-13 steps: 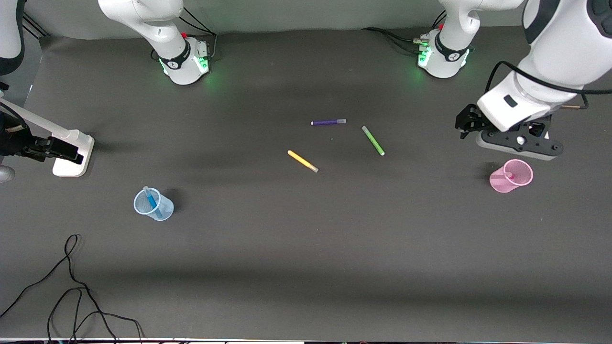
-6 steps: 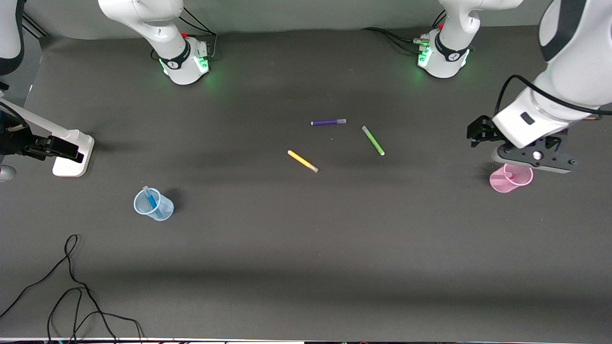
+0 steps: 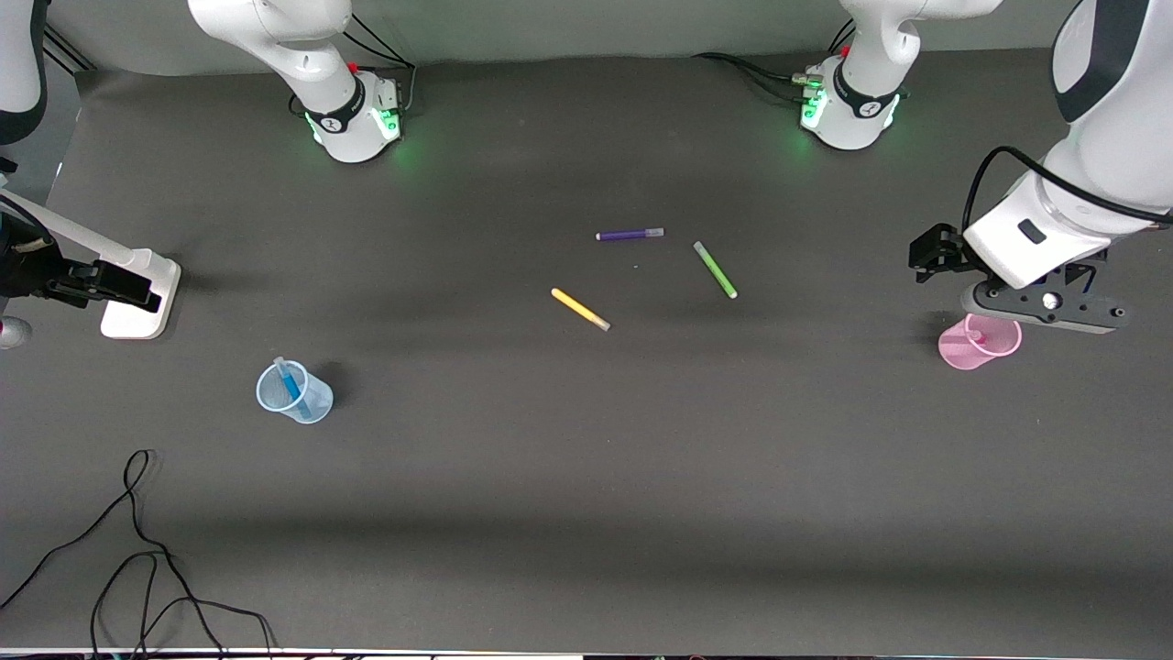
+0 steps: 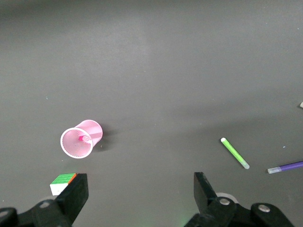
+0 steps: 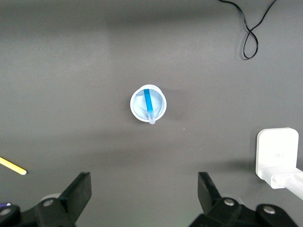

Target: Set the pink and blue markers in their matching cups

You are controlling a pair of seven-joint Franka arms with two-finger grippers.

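Both markers already in their cups, so nothing left to pick.

Left tool (image 3: 1045, 302) up in the air over the pink cup's (image 3: 979, 340) edge, at the left arm's end of the worktop (image 3: 586, 477). Wide open, nothing held; same in the left wrist view (image 4: 140, 191), cup off to one side of the open jaws, not between them. Pink marker (image 3: 973, 337) inside the pink cup, leaning on the wall, tip just at the rim.

Right tool at the far left edge of the front view; wrist view shows it (image 5: 144, 189) wide open and empty, looking down on the blue cup (image 5: 148, 103), well clear of it. Blue marker (image 3: 291, 385) standing slanted in the blue cup (image 3: 294, 392), cap poking over the rim, toward the right arm's end and nearer the camera than the loose markers.

Key relation: each cup sits on its own arm's side, well apart; left arm nearer pink, right nearer blue. Next move likely just a clear retreat upward, without clipping the pink cup.

Count:
- cups: 2
- task markers: 2, both cupped
- loose markers mid-worktop: 3, purple (image 3: 630, 235), green (image 3: 715, 269), yellow (image 3: 580, 309), all lying flat
- white stand (image 3: 137, 298) near the right arm's end: 1
- black cable (image 3: 137, 550): 1
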